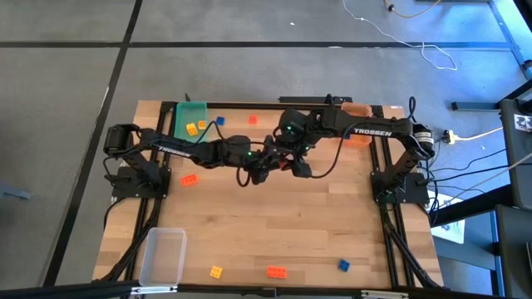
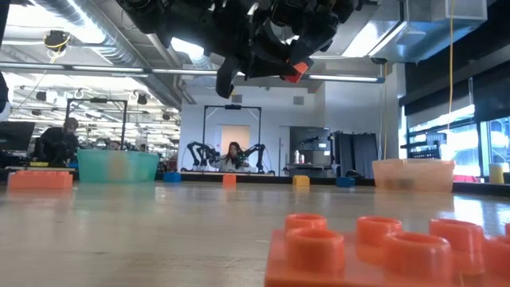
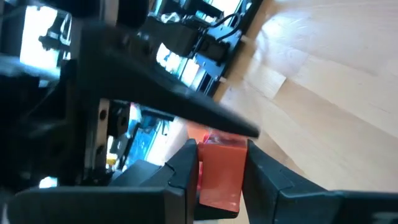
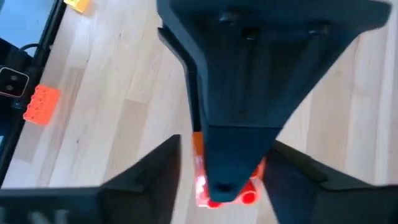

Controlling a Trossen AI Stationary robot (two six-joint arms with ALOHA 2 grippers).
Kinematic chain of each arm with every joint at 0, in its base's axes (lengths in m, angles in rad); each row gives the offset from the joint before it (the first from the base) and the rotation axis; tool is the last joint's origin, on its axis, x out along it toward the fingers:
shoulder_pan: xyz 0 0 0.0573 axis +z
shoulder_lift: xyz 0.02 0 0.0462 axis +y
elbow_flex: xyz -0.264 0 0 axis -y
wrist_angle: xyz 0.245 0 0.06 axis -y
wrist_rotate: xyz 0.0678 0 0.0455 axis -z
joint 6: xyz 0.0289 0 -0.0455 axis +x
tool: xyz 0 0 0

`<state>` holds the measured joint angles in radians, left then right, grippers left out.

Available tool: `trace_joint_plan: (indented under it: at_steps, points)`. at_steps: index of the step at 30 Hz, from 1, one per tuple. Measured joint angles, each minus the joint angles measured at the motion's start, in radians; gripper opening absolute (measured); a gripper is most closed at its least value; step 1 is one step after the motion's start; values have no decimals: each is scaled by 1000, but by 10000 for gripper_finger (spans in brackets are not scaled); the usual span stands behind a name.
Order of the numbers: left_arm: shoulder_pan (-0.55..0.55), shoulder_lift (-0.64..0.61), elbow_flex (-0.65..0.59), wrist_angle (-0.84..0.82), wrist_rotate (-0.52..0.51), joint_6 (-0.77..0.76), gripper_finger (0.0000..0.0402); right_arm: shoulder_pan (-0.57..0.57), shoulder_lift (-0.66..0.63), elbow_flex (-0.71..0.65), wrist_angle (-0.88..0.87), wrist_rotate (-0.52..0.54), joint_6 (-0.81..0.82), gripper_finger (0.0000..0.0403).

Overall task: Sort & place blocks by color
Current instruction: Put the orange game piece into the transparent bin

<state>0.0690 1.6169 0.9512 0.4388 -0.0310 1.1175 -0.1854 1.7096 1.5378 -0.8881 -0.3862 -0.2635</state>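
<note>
- The left end effector [image 3: 221, 155] is clamped on one orange-red block [image 3: 222, 177], a dark finger pressed against each side. The pair hangs in the air over the middle of the table [image 1: 274, 224], well clear of the wood.
- The right end effector [image 4: 224, 143] sits nose to nose with it, fingers spread to either side of that same block and, as far as we can see, not pressing on it.
- We read this as a hand-over between the arms. To do it well we would confirm the left grip is square and firm before the right arm backs away, and draw the right fingers straight back so they do not clip the block or twist it loose.
- The held block is small, glossy and studded on one face. Being so small, it gives the fingers very little to hold — it could pivot easily if it is nudged.
- Farther out, the green bin [image 1: 193, 112] at the far left edge already holds yellow blocks [image 1: 195, 128]. An orange bin [image 1: 357, 108] stands at the far right and a clear bin [image 1: 164, 253] near the front left.
- Loose blocks remain on the table — an orange-red one [image 1: 189, 178] by the left arm, and yellow [image 1: 216, 272], orange-red [image 1: 276, 272] and blue [image 1: 343, 265] ones along the front edge.
</note>
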Motion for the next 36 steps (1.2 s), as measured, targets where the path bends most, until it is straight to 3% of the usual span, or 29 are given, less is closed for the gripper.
trace_joint_plan:
  at_steps: [6,10,14,18,24,32,36]
  points:
    - [-2,-10,0,-13,-72,-71,82,-33,-2,36,-131,0,45,264]
    - [-3,-14,0,-30,-141,-106,82,-65,-5,118,-282,-7,25,270]
    - [-24,-17,0,-57,-275,-123,82,-109,-7,200,-409,-2,12,269]
    - [-55,-54,-1,-101,-383,-162,82,-145,-8,270,-479,61,-15,268]
    - [-85,-178,-1,-291,-401,-474,82,-205,-36,317,-538,173,-62,268]
    - [-199,-382,-1,-574,-352,-869,82,-262,-107,317,-536,177,-113,269]
    - [-282,-479,-1,-744,-304,-1160,82,-270,-123,318,-526,176,-135,269]
